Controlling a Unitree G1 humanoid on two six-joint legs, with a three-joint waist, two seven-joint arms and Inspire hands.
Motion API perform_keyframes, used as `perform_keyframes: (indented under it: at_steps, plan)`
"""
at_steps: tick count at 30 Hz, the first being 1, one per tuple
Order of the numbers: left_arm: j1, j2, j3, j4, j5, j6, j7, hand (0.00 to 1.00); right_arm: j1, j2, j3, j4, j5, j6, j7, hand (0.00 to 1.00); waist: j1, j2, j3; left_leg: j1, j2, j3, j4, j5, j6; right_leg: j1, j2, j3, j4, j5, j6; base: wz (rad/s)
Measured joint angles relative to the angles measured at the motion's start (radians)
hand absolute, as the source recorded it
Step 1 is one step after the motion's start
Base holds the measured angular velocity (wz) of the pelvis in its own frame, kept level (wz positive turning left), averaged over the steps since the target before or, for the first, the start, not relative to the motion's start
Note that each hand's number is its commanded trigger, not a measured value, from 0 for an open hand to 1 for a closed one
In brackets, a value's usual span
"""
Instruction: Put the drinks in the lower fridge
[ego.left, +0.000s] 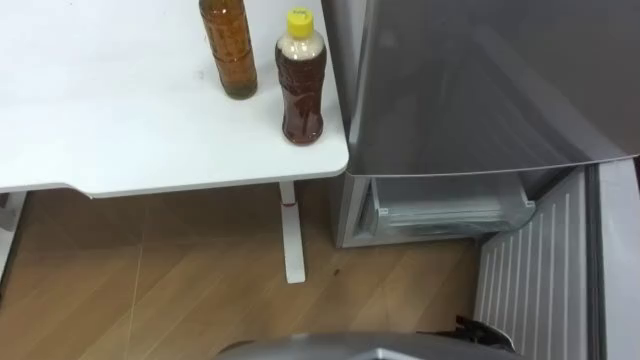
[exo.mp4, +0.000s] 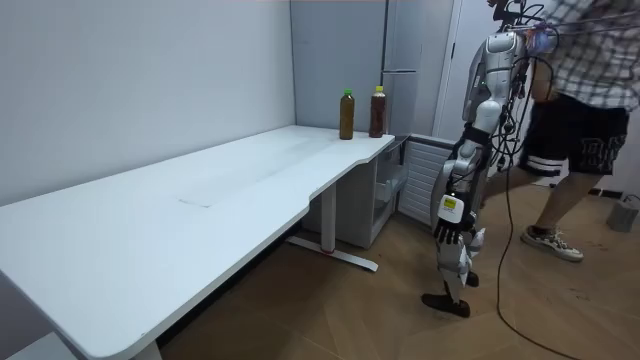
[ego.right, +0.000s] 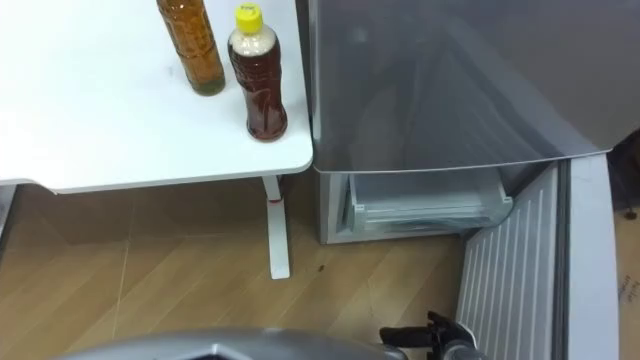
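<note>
Two bottles of brown drink stand upright on the white table (ego.left: 150, 140), near the corner beside the fridge (ego.left: 480, 90) and close together but apart. Both are clear plastic. The bottle with the yellow cap (ego.left: 300, 85) is nearer the table's edge and shows a pale band below its neck. The second bottle (ego.left: 228, 45) is slimmer, and its cap is green in the room view.

The one fridge is smooth grey metal. Its lower compartment (ego.left: 360, 215) stands open, and one clear plastic drawer (ego.left: 450, 212) sits inside it. The lower door (ego.left: 530, 285), ribbed and white on its inner face, is swung out toward the robot.

The robot stands on the wood-plank floor (ego.left: 200, 290) facing the fridge. Its left hand (exo.mp4: 449, 232) hangs at its side with the fingers loose, holding nothing. A dark part of the right hand (ego.right: 432, 336) shows low down – I cannot tell how its fingers are set. One person (exo.mp4: 585, 90) in a checked shirt stands just behind the robot.
</note>
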Motion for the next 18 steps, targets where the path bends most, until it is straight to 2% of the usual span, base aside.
perform_keyframes:
  at_steps: [18]
  plan:
    - [0.01,0.0,0.001,0.0,0.0,0.001,0.001,0.0,0.002,0.0,-0.013,0.004,0.0,0.001,-0.001,0.0,-0.001,-0.002,0.001,0.01,-0.001,-0.003,-0.002,0.0,0.0,0.012,0.0,-0.003,-0.001,0.0,0.0,0.0]
